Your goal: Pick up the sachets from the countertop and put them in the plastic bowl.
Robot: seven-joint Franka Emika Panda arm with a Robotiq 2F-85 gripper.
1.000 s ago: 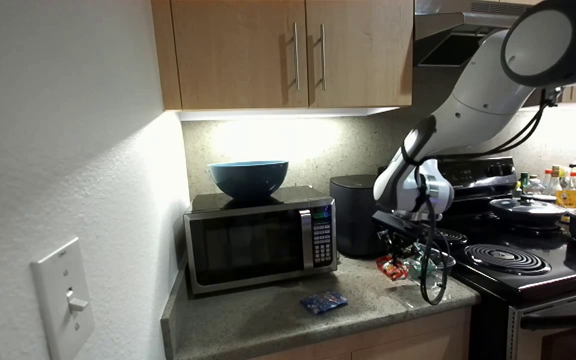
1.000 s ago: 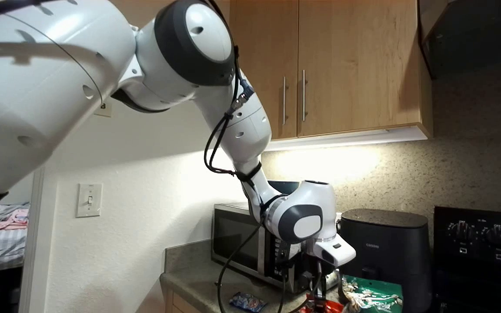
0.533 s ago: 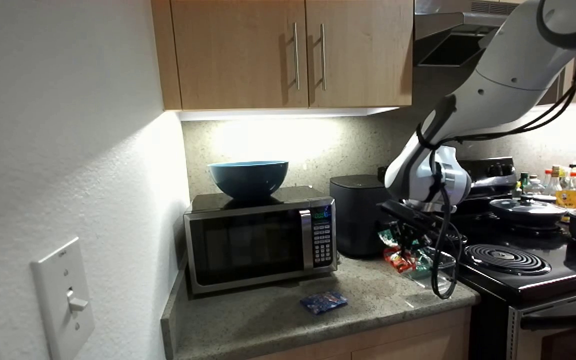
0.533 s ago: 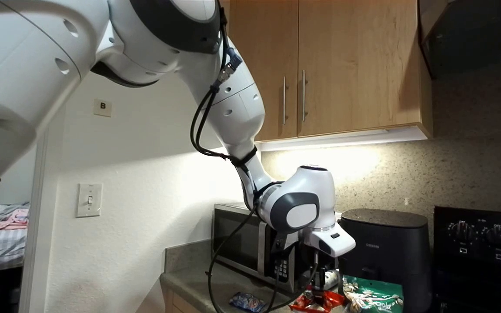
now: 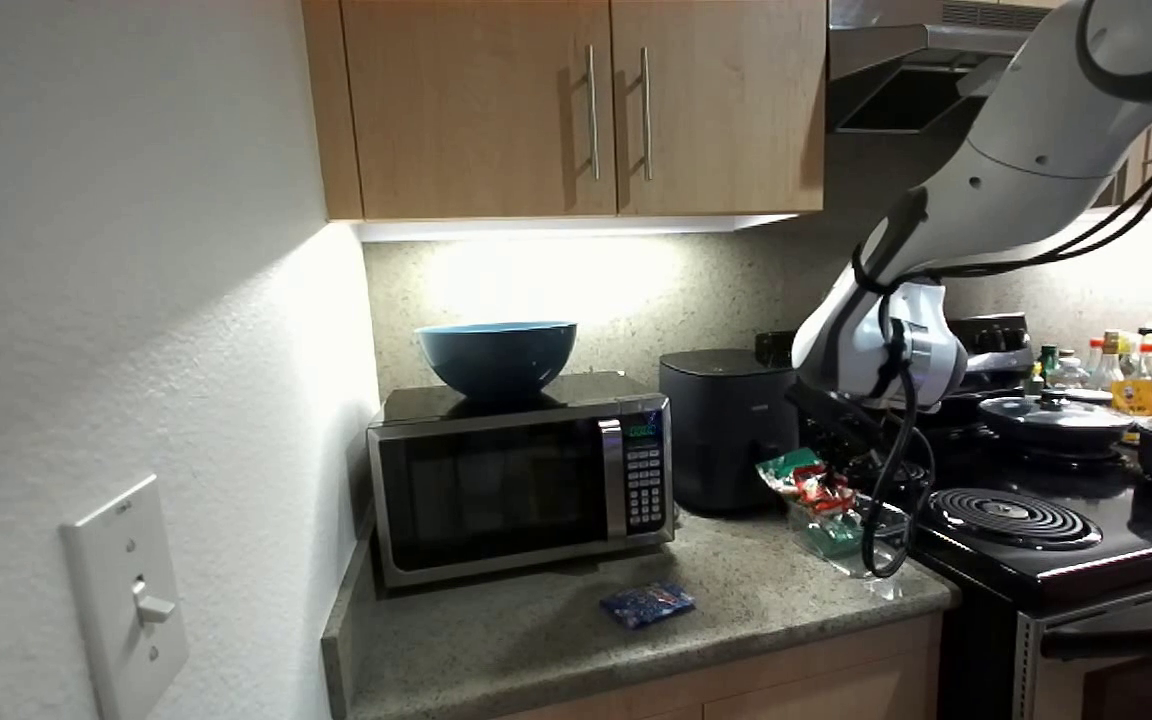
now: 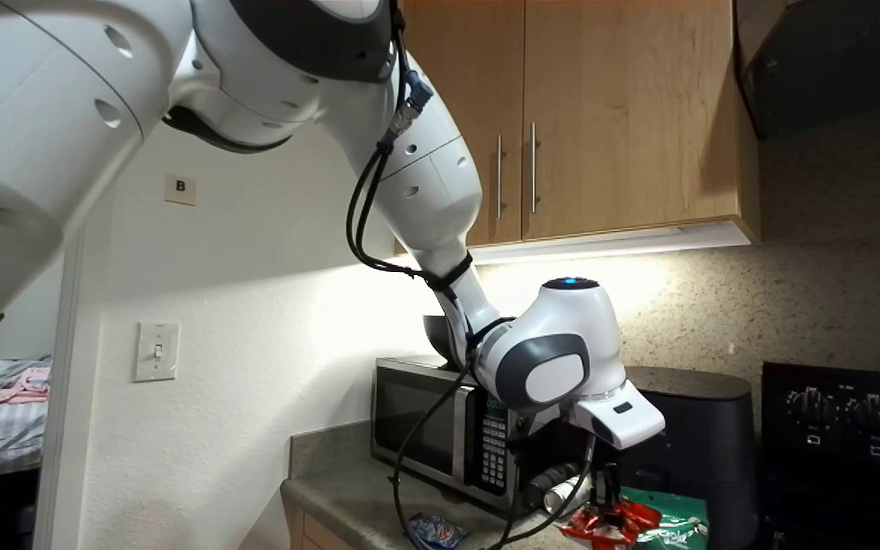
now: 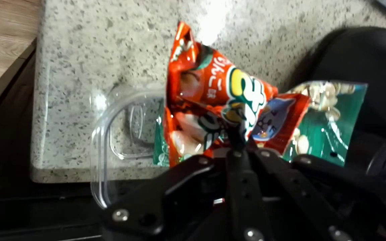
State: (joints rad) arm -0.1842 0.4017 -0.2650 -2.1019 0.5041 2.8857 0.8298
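Observation:
My gripper (image 7: 241, 142) is shut on a red-orange sachet (image 7: 209, 87), which hangs crumpled from the fingertips. In an exterior view this sachet (image 5: 822, 490) is above the countertop (image 5: 536, 640), beside the clear plastic bowl (image 5: 841, 555) or over it. The wrist view shows the curved rim of the bowl (image 7: 102, 134) to the left, the rest hidden behind the packet and gripper. Green packaging (image 7: 327, 130) shows on both sides of the red-orange sachet; whether it is one green sachet or more, I cannot tell. A blue sachet (image 5: 648, 605) lies flat in front of the microwave.
The microwave (image 5: 506, 490), with an opaque blue bowl (image 5: 498, 358) on top, stands left of a black appliance (image 5: 726, 430). The black stove (image 5: 1066, 530) borders the countertop's right side. A silvery cylinder (image 6: 566, 493) is near my gripper. A cable loop (image 5: 896, 520) hangs off the arm.
Still gripped, the red-orange sachet has risen and shifted away from the microwave, toward the stove side and the clear bowl. The blue sachet has stayed in place.

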